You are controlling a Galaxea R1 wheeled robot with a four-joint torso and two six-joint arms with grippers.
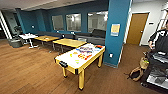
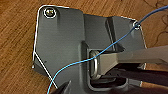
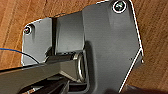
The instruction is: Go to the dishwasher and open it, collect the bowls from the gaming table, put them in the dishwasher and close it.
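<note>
The gaming table [image 1: 75, 68] stands in the middle of the head view, its short end with the dark slot [image 1: 63, 64] turned toward me. It has a white top, yellow sides and yellow legs. Small bright orange and yellow round shapes [image 1: 75, 53] lie on the top near its middle, likely the bowls, too blurred to tell apart from the coloured print beyond them. The dishwasher is out of view. Both wrist views look down on wooden floor [image 2: 17, 37] past my own dark plates.
A blue pillar [image 1: 117, 32] rises just right of the table. Two wooden tables [image 1: 68, 42] and a small white table [image 1: 28, 36] stand behind it to the left. At the right edge, a person [image 1: 160, 37] stands at a dark cart [image 1: 157, 71], with a bag [image 1: 137, 73] on the floor.
</note>
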